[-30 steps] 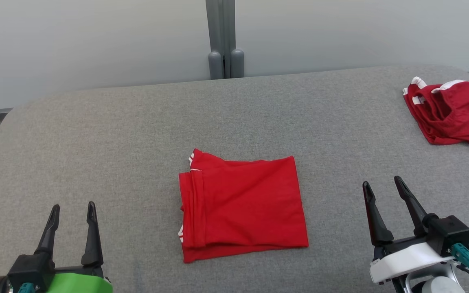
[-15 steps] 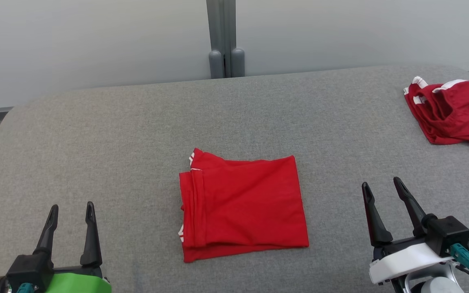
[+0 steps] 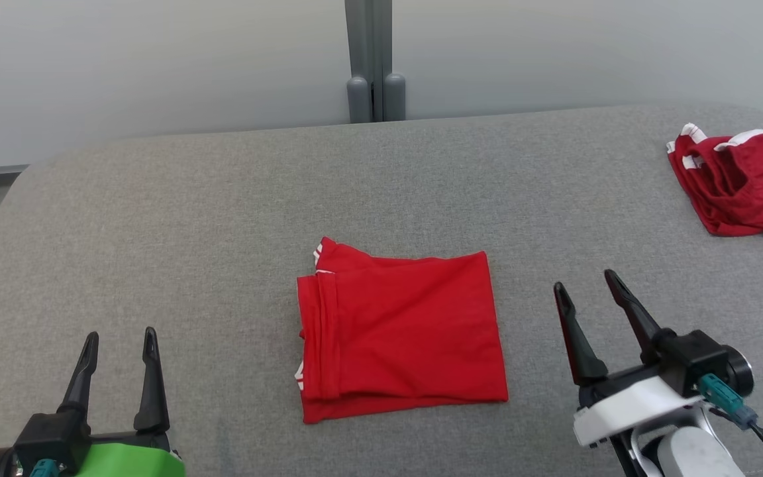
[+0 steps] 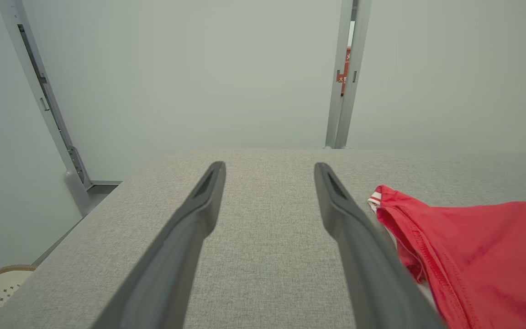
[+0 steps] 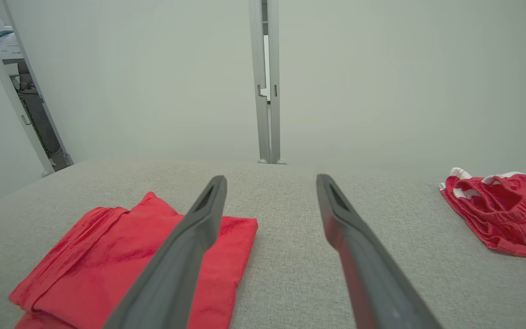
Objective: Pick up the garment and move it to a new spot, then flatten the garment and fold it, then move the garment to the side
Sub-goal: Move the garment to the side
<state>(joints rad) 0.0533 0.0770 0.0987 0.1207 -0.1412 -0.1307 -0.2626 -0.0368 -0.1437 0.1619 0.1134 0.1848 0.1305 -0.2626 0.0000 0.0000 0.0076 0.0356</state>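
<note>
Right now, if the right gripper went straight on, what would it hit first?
Nothing near: the right gripper points over bare grey cushion, the folded red garment lying left of its line. Farther on stands the grey partition post, though depth is unclear.

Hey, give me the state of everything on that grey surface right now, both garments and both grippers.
centre garment: folded flat, nothing touching it.
far-right garment: crumpled, not folded.
left gripper: open, empty, clear of the cloth.
right gripper: open, empty, beside the centre garment, not touching.
</note>
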